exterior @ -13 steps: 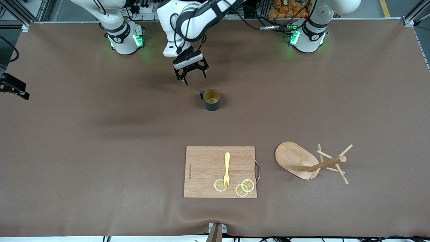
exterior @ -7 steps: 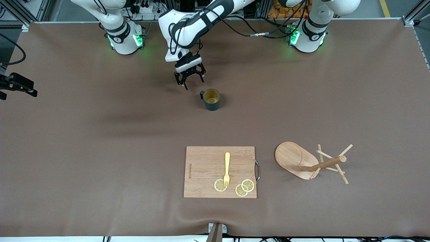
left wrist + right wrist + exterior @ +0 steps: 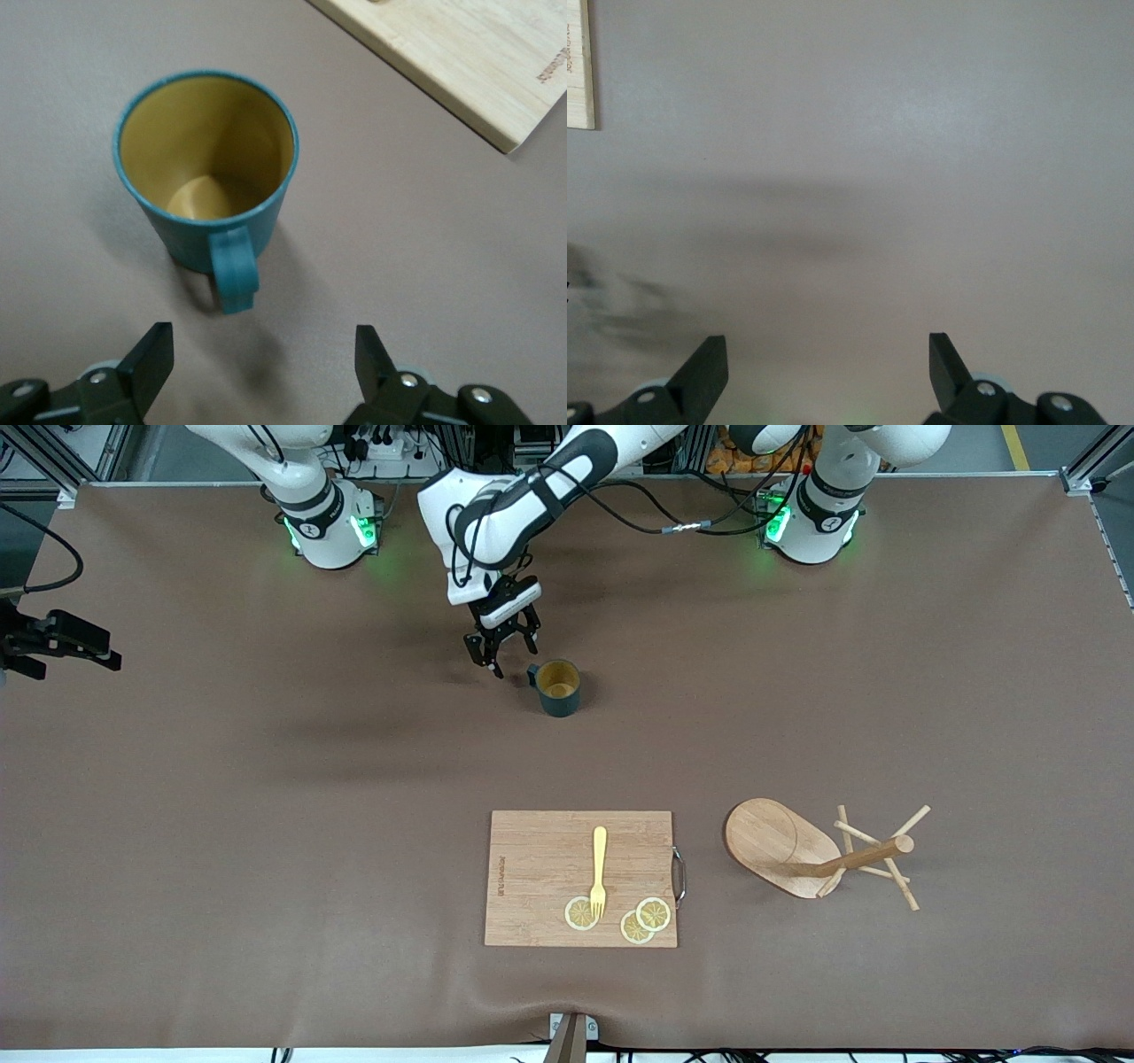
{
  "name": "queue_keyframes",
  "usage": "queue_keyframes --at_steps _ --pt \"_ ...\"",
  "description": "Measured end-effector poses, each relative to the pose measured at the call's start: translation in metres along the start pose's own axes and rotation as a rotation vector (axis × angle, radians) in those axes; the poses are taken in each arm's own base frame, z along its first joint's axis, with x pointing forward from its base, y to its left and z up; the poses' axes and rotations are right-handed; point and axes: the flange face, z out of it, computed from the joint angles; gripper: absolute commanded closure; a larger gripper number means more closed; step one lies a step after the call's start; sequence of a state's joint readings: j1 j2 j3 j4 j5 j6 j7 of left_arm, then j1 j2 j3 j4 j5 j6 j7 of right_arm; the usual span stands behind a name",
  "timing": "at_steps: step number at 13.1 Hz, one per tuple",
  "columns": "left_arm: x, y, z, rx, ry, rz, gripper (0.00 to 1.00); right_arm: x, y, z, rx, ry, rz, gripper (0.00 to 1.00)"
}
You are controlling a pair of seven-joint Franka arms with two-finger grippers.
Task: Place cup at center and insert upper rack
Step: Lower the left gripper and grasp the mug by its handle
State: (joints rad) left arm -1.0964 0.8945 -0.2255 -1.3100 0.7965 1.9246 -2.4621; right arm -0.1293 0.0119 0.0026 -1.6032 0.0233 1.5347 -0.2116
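Observation:
The dark teal cup point(image 3: 558, 688) stands upright on the brown table, its handle pointing toward the left gripper. In the left wrist view the cup point(image 3: 205, 168) shows its yellowish-brown inside, and its handle point(image 3: 235, 274) lies just short of the jaws. My left gripper point(image 3: 505, 654) point(image 3: 264, 341) is open and empty, low beside the handle, not touching it. The wooden upper rack point(image 3: 824, 857) stands upright near the left arm's end, nearer the front camera. My right gripper point(image 3: 104, 654) point(image 3: 826, 345) is open and empty at the right arm's end of the table.
A wooden cutting board point(image 3: 540, 859) with a yellow fork point(image 3: 599, 872) and lemon slices point(image 3: 645, 921) lies nearer the front camera than the cup. Its corner shows in the left wrist view point(image 3: 469, 53) and in the right wrist view point(image 3: 578, 62).
My left gripper has come down and moved closer to the cup's handle. My right gripper has moved a little inward over the table's end. The cup and rack have not moved.

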Motion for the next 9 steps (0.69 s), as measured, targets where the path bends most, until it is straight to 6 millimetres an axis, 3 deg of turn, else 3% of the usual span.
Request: queue_keyframes --at_steps 4,9 --pt "0.000 0.000 0.028 0.044 -0.030 -0.037 0.20 0.000 -0.007 0.003 0.005 -0.015 0.020 0.00" --pt "0.011 0.010 0.032 0.091 -0.073 -0.112 0.25 0.001 -0.015 0.002 0.005 -0.014 0.011 0.00"
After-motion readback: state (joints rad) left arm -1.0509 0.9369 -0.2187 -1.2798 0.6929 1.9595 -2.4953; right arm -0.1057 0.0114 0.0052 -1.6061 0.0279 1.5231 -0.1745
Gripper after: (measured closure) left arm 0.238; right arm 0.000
